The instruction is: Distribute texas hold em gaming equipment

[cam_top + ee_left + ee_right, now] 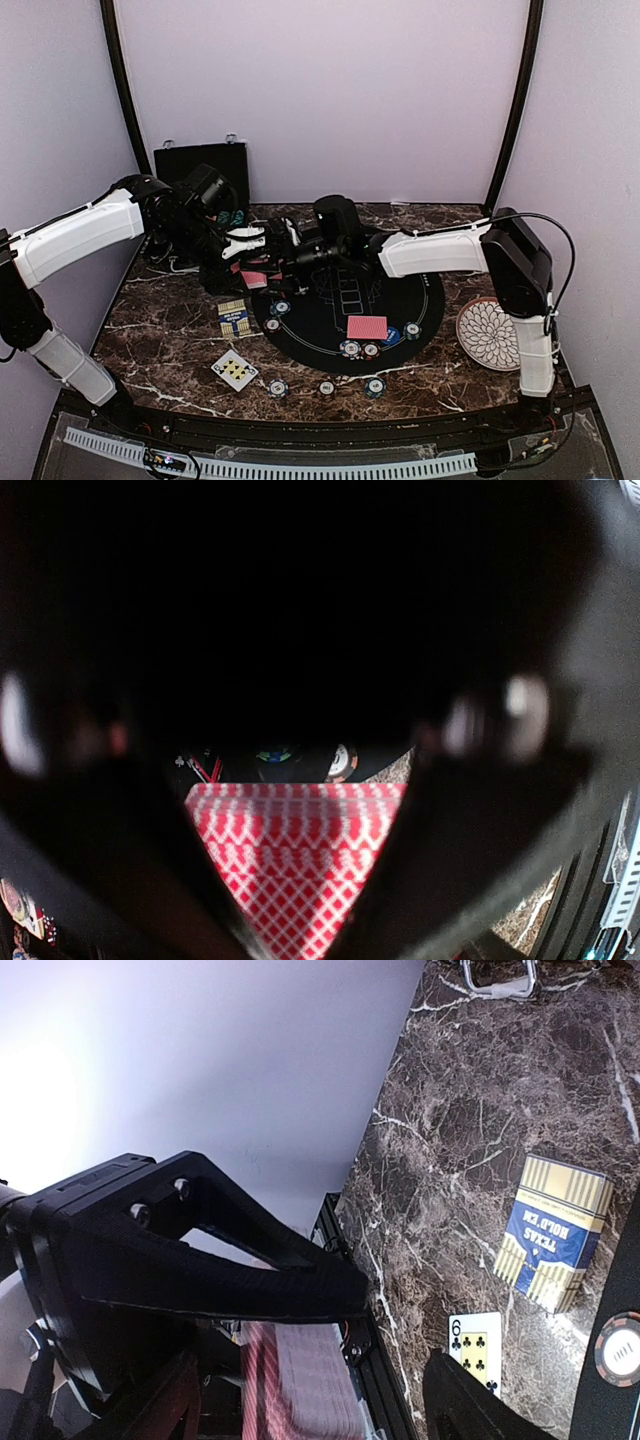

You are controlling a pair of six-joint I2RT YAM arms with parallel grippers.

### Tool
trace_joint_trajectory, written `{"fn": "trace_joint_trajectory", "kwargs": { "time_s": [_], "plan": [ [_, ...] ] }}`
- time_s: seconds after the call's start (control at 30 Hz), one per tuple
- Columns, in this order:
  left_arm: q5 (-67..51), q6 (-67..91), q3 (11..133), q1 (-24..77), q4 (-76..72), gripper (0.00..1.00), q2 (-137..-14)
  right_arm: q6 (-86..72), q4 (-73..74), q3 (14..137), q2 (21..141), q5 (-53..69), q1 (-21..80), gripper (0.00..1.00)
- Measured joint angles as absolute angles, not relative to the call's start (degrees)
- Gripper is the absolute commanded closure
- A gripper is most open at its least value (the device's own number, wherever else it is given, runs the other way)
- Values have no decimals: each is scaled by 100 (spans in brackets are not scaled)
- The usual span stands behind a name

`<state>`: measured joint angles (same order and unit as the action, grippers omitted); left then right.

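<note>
My left gripper (243, 272) is shut on a deck of red-backed playing cards (255, 280) above the table's left-centre. In the left wrist view the deck (300, 860) fills the gap between the dark fingers. My right gripper (283, 252) faces it from the right and stands open. In the right wrist view the deck's edge (300, 1380) shows beyond the right gripper (398, 1332), and contact cannot be made out. One red-backed card (367, 327) lies on the black round mat (330, 335). Poker chips (350, 349) sit on the mat and along the front (327, 388).
A Texas Hold Em card box (233, 318) and a face-up six of clubs (235, 369) lie left of the mat. A white patterned plate (488, 333) sits at the right. A black case (200, 165) stands at the back left against the wall.
</note>
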<state>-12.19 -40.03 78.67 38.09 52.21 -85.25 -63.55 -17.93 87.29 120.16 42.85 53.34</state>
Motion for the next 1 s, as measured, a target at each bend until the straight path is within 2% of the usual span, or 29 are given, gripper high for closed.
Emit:
{"fn": "trace_joint_trajectory", "kwargs": {
  "time_s": [0.47, 1.0],
  "plan": [
    [-1214, -4003, 7867, 3809, 5238, 100, -8532, -6235, -1291, 9260, 12499, 4491, 5384, 22],
    [-1216, -4001, 7832, 3815, 5238, 100, -8538, -5747, -858, 8547, 11782, 4296, 5164, 28]
  ]
}}
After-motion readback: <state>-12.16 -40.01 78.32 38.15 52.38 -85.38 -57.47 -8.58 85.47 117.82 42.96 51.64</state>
